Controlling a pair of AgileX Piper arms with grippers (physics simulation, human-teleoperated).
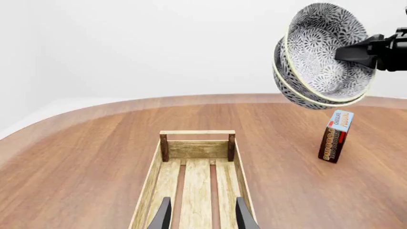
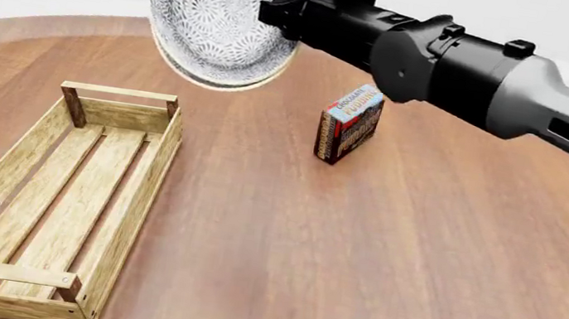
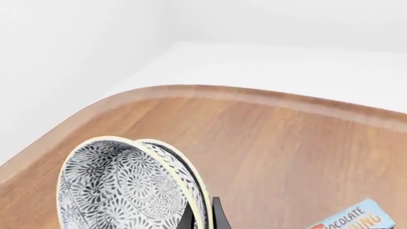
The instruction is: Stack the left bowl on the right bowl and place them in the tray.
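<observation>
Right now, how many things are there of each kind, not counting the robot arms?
Patterned bowls: 2, nested, one inside the other, held up by the right tool.
Wooden tray: 1
Small printed box: 1
Total: 4

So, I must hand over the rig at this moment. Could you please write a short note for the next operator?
Right gripper: shut on the rim of the stacked bowls, holding them tilted in the air beyond the tray's far end.
Left gripper: open, holds nothing, low over the near end of the tray.
Done: the two bowls are nested.
Left: bring the stack over the tray, lower it inside and release. The small printed box stands to the tray's right; keep away from it.
</observation>
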